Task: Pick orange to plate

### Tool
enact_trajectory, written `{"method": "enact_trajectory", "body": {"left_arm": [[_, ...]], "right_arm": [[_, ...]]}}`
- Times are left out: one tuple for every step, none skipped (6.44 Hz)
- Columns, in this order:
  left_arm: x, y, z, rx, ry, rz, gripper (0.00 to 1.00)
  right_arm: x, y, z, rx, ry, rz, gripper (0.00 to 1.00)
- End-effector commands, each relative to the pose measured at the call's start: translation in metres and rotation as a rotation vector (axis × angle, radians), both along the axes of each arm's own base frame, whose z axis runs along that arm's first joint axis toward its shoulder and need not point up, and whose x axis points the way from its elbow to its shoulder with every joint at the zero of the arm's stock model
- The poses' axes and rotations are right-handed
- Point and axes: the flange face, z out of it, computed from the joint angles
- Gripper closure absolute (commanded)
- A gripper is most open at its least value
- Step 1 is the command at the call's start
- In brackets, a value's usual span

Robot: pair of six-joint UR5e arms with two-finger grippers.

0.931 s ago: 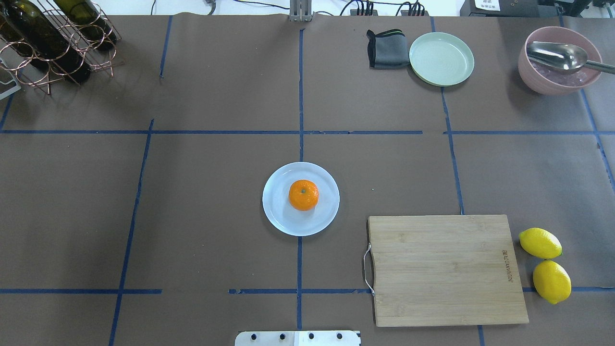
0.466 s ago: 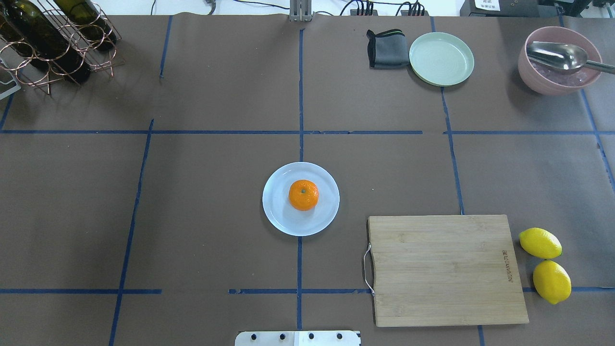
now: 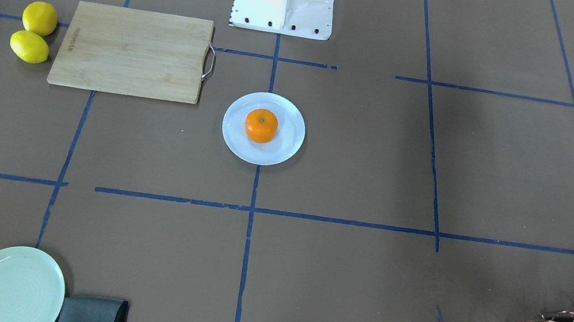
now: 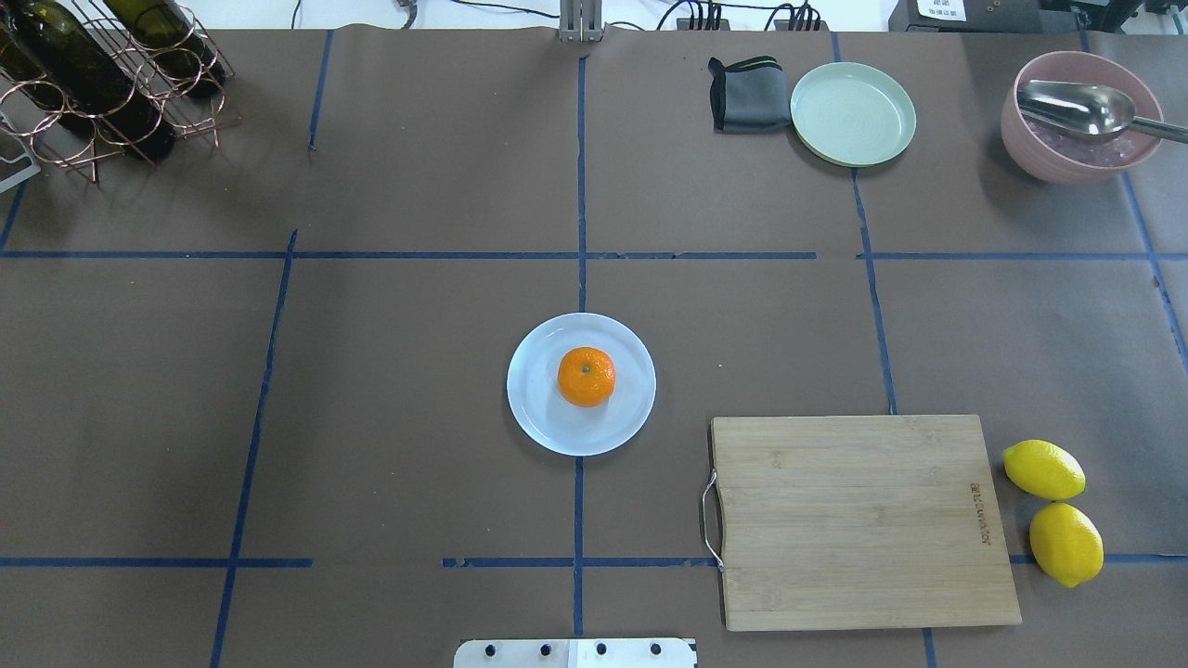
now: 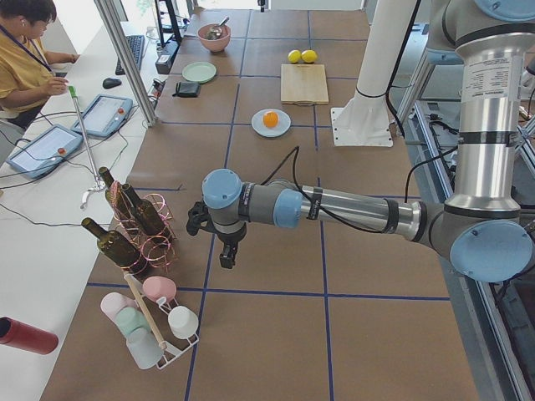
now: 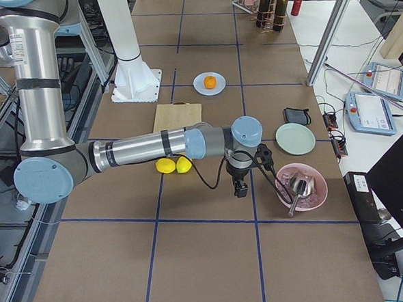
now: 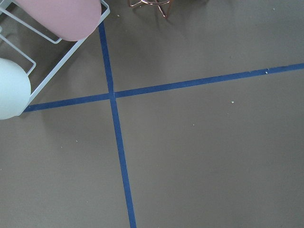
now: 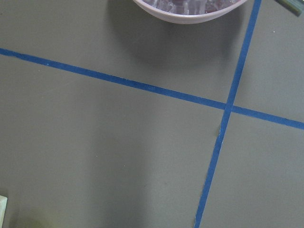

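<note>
A: Where is the orange (image 4: pixel 586 377)?

B: It sits stem up on the pale plate (image 4: pixel 538 422), a little off its centre, in the middle of the bench (image 4: pixel 418 371).

A: Does a pincer have hold of it?

B: No. The left gripper (image 5: pixel 230 253) hangs over the bench's left end, near the bottle rack (image 4: pixel 111 83), well apart from the plate. The right gripper (image 6: pixel 240 187) hangs at the right end, just beside the pink bowl (image 4: pixel 1030 153). Each shows only from the side, so I cannot tell how far either is open.

A: What else lies around?

B: A cutting board (image 4: pixel 858 520) lies toward the robot's edge, right of the plate, with two lemons (image 4: pixel 1043 469) past its right side. A green plate (image 4: pixel 852 113) and a grey cloth (image 4: pixel 745 95) lie side by side at the far edge. A metal spoon (image 4: pixel 1077 107) rests in the bowl.
</note>
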Motion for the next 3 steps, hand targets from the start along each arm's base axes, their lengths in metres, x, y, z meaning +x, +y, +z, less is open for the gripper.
{"method": "enact_trajectory", "body": {"left_arm": [[0.0006, -0.0103, -0.0077, 0.015, -0.002, -0.001, 0.0], [0.0007, -0.0164, -0.014, 0.025, -0.006, -0.003, 0.0], [0.001, -0.0201, -0.0163, 0.028, -0.006, -0.003, 0.0]], "right_arm": [[-0.0014, -0.0004, -0.0007, -0.002, -0.002, 0.0, 0.0], [-0.0013, -0.0004, 0.0001, -0.002, -0.001, -0.001, 0.0], [-0.0012, -0.0011, 0.0002, -0.002, 0.001, -0.001, 0.0]]}}
